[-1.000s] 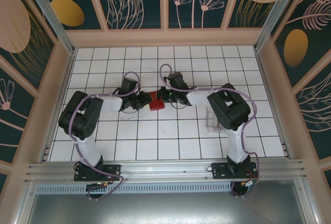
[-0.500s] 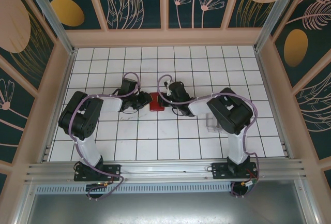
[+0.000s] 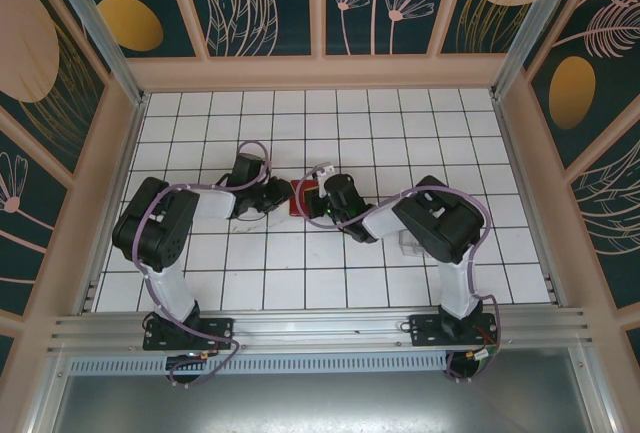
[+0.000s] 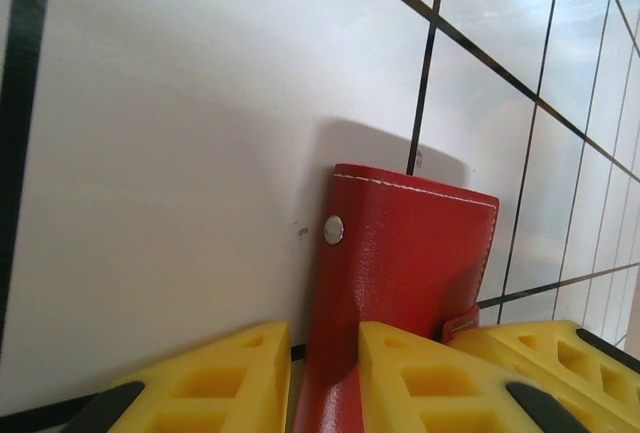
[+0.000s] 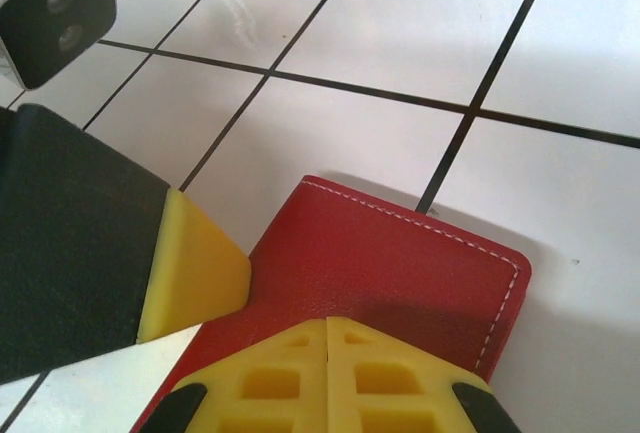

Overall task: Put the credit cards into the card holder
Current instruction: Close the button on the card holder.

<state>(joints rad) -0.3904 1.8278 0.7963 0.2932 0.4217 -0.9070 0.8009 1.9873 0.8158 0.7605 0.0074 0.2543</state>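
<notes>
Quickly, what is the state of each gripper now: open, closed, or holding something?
Left gripper: closed on the red card holder.
Right gripper: closed, fingers pressed together with nothing between them, tips at the card holder.

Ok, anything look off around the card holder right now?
Nothing spilled or damaged. The card holder is folded shut, red outside showing, its edge pinched by the left gripper, with the shut right gripper over its face. Closed like that, it likely can't take anything in yet.
</notes>
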